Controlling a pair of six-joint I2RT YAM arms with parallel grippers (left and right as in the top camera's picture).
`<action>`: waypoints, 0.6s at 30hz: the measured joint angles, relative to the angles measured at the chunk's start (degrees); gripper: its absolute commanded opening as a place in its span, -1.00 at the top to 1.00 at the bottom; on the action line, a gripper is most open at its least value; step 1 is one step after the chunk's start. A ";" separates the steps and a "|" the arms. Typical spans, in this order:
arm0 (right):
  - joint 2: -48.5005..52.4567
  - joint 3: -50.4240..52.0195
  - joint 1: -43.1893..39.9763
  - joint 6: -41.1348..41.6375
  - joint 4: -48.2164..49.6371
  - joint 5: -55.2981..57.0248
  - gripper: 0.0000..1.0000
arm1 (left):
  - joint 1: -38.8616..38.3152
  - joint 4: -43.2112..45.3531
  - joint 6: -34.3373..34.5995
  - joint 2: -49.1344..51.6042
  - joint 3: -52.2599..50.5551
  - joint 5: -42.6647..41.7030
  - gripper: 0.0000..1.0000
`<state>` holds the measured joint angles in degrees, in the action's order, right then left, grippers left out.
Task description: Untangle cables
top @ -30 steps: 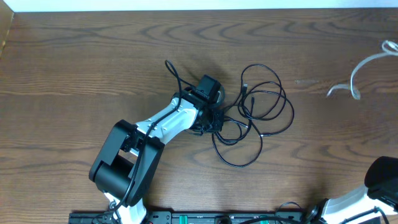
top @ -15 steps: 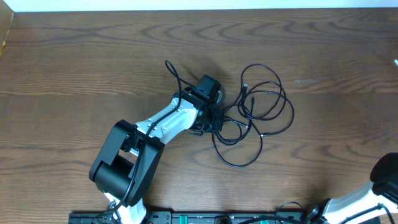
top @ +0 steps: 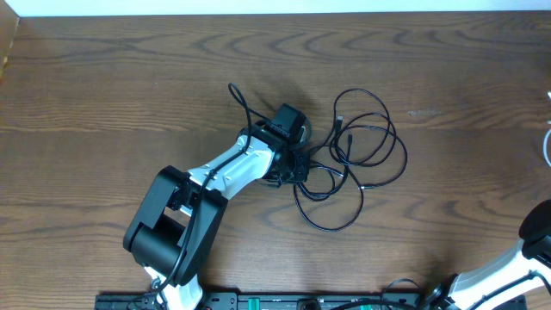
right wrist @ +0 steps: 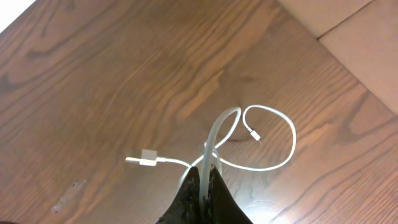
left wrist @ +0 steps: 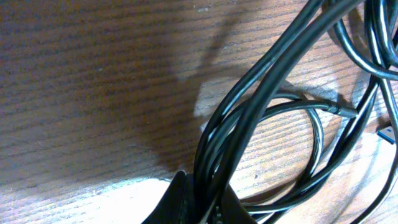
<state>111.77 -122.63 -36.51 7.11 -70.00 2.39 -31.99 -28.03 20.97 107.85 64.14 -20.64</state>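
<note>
The black cables (top: 366, 146) lie in a loose tangle of loops at the table's middle. My left gripper (top: 295, 165) sits at the tangle's left edge. In the left wrist view the left gripper (left wrist: 205, 202) is shut on a bundle of black cables (left wrist: 273, 93) that fan out over the wood. In the right wrist view my right gripper (right wrist: 205, 180) is shut on the white cable (right wrist: 273, 163), which hangs in a loop with its white plug (right wrist: 149, 158) to the left. In the overhead view only a sliver of the white cable (top: 548, 146) shows at the right edge.
The wooden table (top: 129, 86) fills the overhead view. The right arm's body (top: 535, 245) is at the lower right corner. In the right wrist view the table's edge and a pale floor (right wrist: 360, 25) show at the top right.
The right gripper has carried the white cable rightward, almost out of the overhead view. The left arm and the black tangle have not moved.
</note>
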 measured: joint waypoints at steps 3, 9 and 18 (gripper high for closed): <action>0.00 0.00 -0.57 0.02 -0.02 0.00 0.98 | 0.00 0.00 0.00 0.00 0.00 0.00 0.85; 1.20 0.00 -1.49 0.02 -0.66 -0.02 0.98 | 0.00 0.00 0.00 0.00 0.00 0.00 0.85; 6.86 6.21 -1.53 0.02 0.98 -1.60 0.96 | 0.00 0.02 -0.02 -0.02 0.00 0.00 0.85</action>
<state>118.63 -116.42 -38.04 7.14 -69.01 0.80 -31.99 -28.01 20.95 107.83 64.14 -20.64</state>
